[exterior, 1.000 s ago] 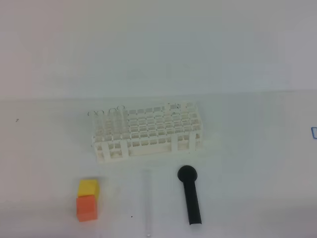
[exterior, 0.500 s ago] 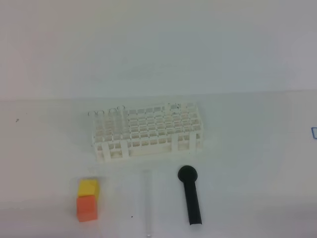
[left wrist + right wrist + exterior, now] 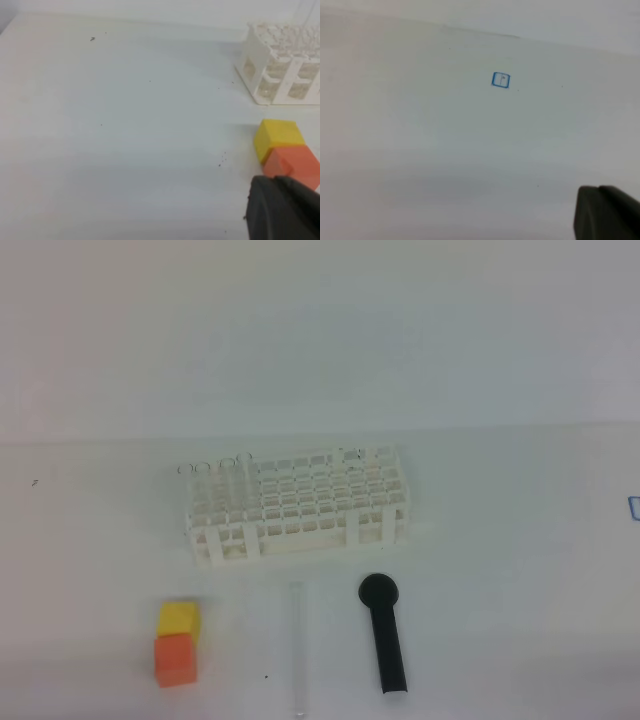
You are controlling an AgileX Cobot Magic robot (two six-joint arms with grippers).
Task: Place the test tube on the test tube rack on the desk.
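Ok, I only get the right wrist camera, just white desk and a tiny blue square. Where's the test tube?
Observer: The clear glass test tube lies flat on the plain white desk, in the high camera.
Operator: Is the rack near it?
Observer: Yes, the white plastic lattice rack stands just behind it, not touching.
Operator: Anything else close?
Observer: A black round-headed stick lies beside the tube, on its right in that view.
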